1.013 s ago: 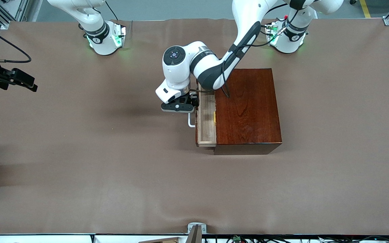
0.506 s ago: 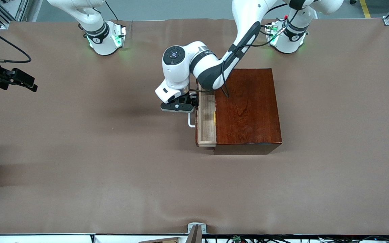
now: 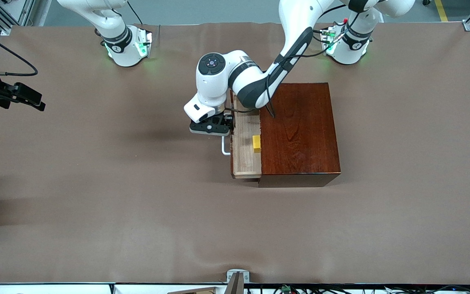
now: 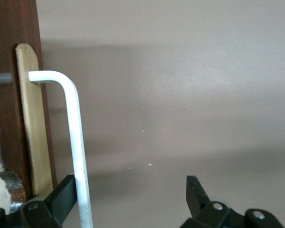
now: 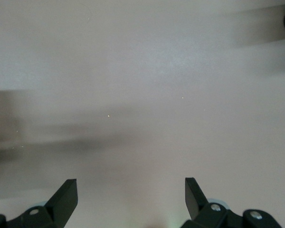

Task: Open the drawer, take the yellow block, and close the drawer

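Observation:
The mahogany cabinet (image 3: 300,130) stands mid-table. Its drawer (image 3: 244,157) is pulled partly out toward the right arm's end, showing the pale-wood tray. The yellow block (image 3: 256,143) lies in the tray against the cabinet's edge. My left gripper (image 3: 212,127) is at the white handle (image 3: 223,147). In the left wrist view the handle bar (image 4: 78,142) runs between the open fingers (image 4: 61,197), touching one of them, in front of the drawer's dark front (image 4: 9,47). My right gripper (image 3: 35,102) waits open (image 5: 130,190) over bare table at the right arm's end.
The brown table cover (image 3: 137,204) spreads all round the cabinet. Both arm bases (image 3: 127,49) stand along the table's edge farthest from the front camera. A metal bracket (image 3: 237,277) sits at the nearest edge.
The drawer has slid farther out toward the right arm's end, with my left gripper and the handle. The yellow block, earlier only a sliver, now shows more. The right arm has not moved.

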`<state>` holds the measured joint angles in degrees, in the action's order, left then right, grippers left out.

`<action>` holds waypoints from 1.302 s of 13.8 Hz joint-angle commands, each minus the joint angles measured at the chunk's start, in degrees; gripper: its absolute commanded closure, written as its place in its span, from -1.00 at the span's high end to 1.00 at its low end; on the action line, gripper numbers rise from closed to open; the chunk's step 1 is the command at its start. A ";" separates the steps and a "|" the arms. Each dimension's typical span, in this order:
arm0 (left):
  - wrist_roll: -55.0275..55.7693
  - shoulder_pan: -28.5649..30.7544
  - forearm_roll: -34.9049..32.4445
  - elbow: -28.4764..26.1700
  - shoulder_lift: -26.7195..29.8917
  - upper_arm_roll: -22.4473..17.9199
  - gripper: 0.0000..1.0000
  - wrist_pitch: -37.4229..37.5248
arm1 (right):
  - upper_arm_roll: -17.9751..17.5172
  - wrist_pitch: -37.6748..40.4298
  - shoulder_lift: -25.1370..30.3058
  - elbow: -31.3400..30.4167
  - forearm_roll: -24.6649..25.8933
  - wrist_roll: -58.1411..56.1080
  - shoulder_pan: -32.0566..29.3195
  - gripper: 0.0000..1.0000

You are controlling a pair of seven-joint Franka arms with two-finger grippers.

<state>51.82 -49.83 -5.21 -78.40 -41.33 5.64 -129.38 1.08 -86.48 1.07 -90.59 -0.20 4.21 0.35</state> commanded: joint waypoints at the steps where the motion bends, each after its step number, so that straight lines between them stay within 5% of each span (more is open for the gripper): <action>1: 0.21 -1.59 1.60 1.76 -1.12 -0.28 1.00 -2.45 | -0.37 0.52 -0.10 0.59 0.73 0.80 -0.17 1.00; 14: 3.63 -3.17 3.71 5.45 -1.03 0.34 1.00 -6.06 | -0.37 0.52 -0.10 0.59 0.73 0.80 -0.17 1.00; 18: 3.90 -1.25 4.94 5.19 7.38 -0.28 1.00 4.27 | -0.37 0.52 -0.10 0.59 0.73 0.80 -0.09 1.00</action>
<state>55.40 -52.31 -1.43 -72.25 -39.74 5.98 -131.52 1.08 -86.48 1.07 -90.59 -0.20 4.22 0.35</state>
